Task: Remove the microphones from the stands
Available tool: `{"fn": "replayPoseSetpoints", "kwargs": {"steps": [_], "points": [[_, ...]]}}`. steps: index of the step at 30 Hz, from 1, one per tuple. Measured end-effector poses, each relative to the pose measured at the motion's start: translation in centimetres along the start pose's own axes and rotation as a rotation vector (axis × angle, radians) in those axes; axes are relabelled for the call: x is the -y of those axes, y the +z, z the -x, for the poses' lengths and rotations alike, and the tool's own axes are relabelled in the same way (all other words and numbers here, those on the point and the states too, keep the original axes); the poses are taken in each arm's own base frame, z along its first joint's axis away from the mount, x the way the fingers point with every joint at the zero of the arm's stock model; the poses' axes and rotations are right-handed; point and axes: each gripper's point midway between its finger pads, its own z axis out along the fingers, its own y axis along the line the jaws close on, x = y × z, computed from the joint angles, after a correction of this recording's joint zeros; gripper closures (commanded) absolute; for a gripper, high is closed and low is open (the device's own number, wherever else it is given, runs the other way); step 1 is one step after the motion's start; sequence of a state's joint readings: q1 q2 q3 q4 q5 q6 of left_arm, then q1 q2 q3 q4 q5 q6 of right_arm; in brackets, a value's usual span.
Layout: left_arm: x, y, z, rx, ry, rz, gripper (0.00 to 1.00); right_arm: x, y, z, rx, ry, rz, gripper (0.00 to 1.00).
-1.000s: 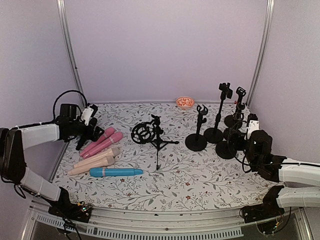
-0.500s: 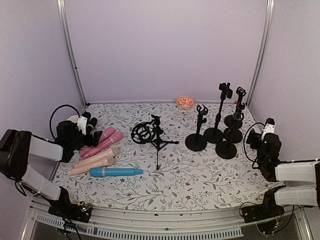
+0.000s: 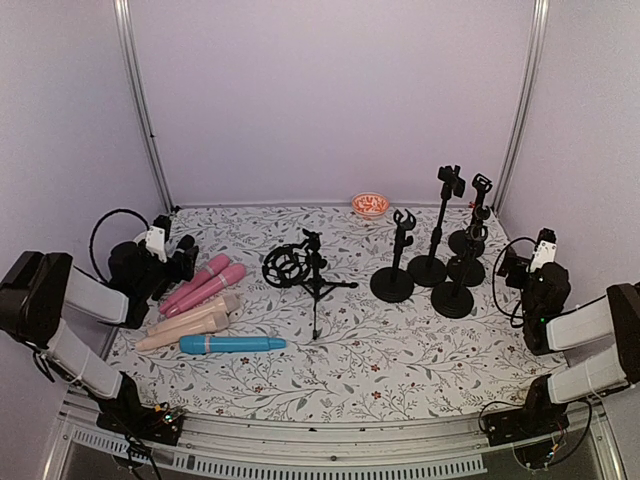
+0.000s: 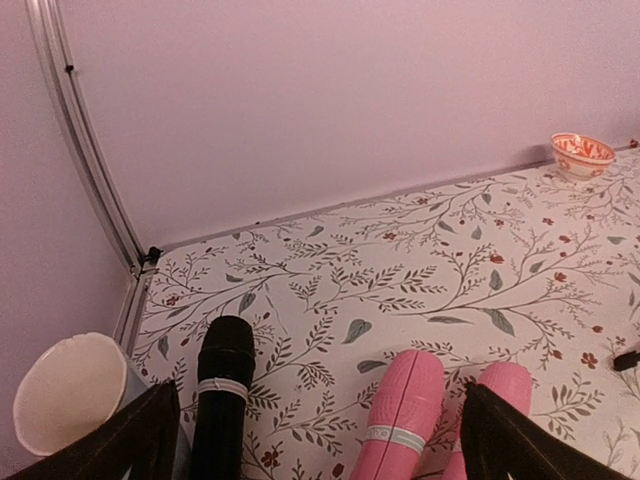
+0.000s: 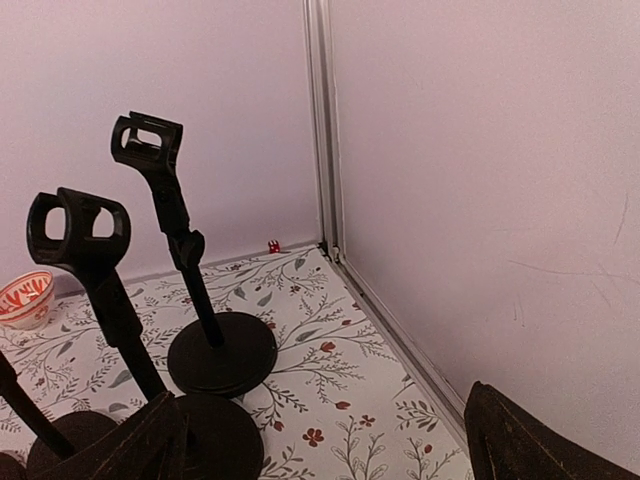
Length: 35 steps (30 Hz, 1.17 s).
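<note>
left gripper (image 4: 318,425) spread wide; pink microphones (image 4: 400,415) flat, side by side

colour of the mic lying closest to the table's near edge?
The mic is blue; top external view shows it best.

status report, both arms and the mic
Left end effector open, empty; right end effector open, empty. Microphones flat on the table, left side; stand clips look empty. Nothing in the way.
</note>
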State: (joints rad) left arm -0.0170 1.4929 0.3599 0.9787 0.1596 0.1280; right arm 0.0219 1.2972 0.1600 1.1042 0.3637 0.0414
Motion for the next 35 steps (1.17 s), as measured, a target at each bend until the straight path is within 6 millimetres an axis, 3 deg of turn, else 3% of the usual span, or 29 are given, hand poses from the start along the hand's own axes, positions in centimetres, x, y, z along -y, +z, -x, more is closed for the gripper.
{"fn": "replayPoseSetpoints", "kwargs": {"steps": [4, 8, 11, 16, 35], "points": [[-0.8, -0.8, 0.3, 0.045, -0.014, 0.035, 0.01, -1.0, 0.2, 0.6, 0.036, 0.03, 0.065, 0.01], [-0.3, -2.2, -1.4, 0.043, -0.022, 0.036, 0.01, -2.1, 0.7, -1.7, -0.012, 0.016, 0.121, 0.01], [-0.3, -2.3, -1.3, 0.059, -0.021, 0.038, 0.01, -2.7, 1.1, -2.8, -0.038, -0.003, 0.153, 0.01], [-0.5, -2.4, -0.3, 0.098, -0.014, 0.044, 0.01, -3.7, 2.1, -1.3, -0.003, 0.002, 0.181, 0.01], [-0.6, -2.5, 0.2, 0.121, -0.011, 0.048, 0.01, -3.9, 2.1, -1.3, -0.002, -0.002, 0.191, 0.01]]}}
